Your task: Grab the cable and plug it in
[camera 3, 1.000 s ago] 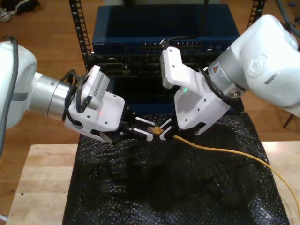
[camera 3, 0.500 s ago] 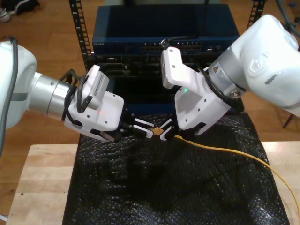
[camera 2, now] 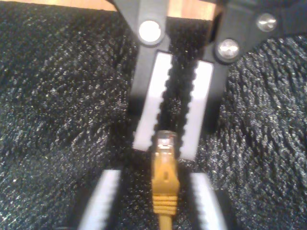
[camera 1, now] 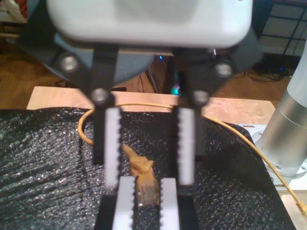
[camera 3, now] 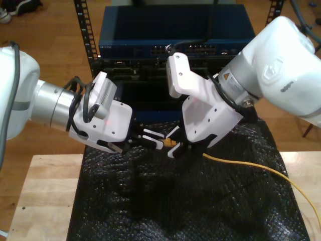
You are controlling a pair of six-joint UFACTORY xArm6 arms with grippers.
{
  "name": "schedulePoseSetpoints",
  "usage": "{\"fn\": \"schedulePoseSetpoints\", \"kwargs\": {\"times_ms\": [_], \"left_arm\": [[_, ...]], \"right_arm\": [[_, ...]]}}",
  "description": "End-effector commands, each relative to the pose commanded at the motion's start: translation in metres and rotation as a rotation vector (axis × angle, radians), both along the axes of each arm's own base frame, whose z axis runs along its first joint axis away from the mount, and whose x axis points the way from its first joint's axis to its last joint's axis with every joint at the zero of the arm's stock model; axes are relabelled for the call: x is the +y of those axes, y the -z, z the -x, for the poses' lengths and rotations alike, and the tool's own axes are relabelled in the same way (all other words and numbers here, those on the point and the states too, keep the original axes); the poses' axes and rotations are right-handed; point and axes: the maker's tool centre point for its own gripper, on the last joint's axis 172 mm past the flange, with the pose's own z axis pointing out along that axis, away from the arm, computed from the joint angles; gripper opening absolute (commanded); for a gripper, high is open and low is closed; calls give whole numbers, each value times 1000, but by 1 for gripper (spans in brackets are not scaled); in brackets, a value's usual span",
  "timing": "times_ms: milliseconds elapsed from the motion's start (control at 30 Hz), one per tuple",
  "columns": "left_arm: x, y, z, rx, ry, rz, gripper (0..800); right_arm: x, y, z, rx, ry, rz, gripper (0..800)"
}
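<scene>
My first pincer is clamped on the cable: its 2 ribbed fingers press the clear plug from both sides, with the plug tip lying between their ends. My second pincer faces it, tip to tip. Its 2 fingers stand apart, and the yellow boot behind the plug runs down the gap between them, touching neither. From there the cable passes back under my second pincer and trails off over the black mat toward the exterior view's right. Both pincers hang just above that mat, which covers the wooden tabletop.
</scene>
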Motion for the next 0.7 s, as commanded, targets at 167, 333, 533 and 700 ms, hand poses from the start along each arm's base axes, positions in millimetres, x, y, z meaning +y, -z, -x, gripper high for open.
{"fn": "schedulePoseSetpoints", "kwargs": {"times_ms": [167,333,533,700], "left_arm": [[-1,-3,0,-2,6,4,13],[-2,-5,0,4,14,10,17],[-6,-15,12,51,61,43,15],[2,-13,13,155,35,62,13]], "right_arm": [[-2,-21,-4,-73,-16,-14,609],[-2,-28,-7,-127,-59,-23,757],[-3,-29,-8,-167,-111,-26,800],[-4,-48,-6,-218,-122,-43,800]]}}
